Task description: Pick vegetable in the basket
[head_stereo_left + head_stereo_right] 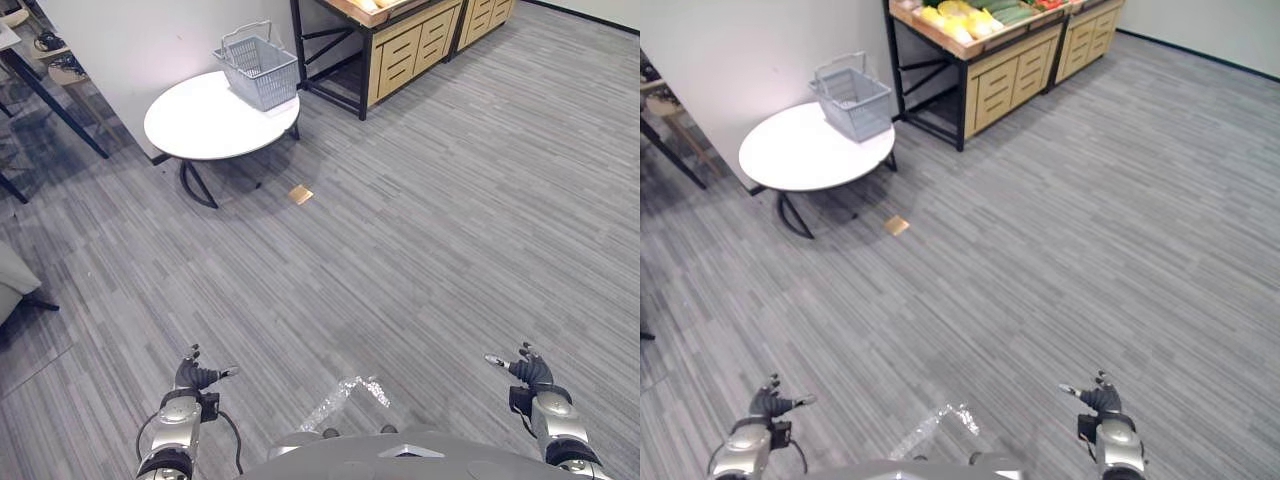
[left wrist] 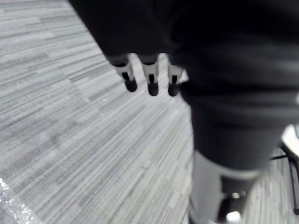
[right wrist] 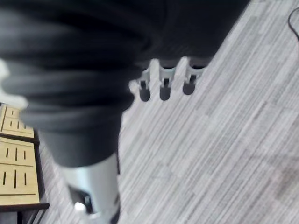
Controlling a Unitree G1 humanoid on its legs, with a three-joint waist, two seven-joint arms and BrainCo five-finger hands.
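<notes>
Right eye view: vegetables (image 1: 965, 18) on far stand (image 1: 1010, 70); basket (image 1: 852, 100) on table (image 1: 790, 150), far left. Left hand (image 1: 195, 377), right hand (image 1: 528, 370) near, fingers loose, empty. Step looks like approach; next, walk to stand.

Both eye views look down from head height, sharing the distant table (image 1: 200, 125) ahead-left. Wrist views face the floor (image 2: 93, 154) closely, past left fingers (image 2: 150, 79) and right fingers (image 3: 164, 84).
</notes>
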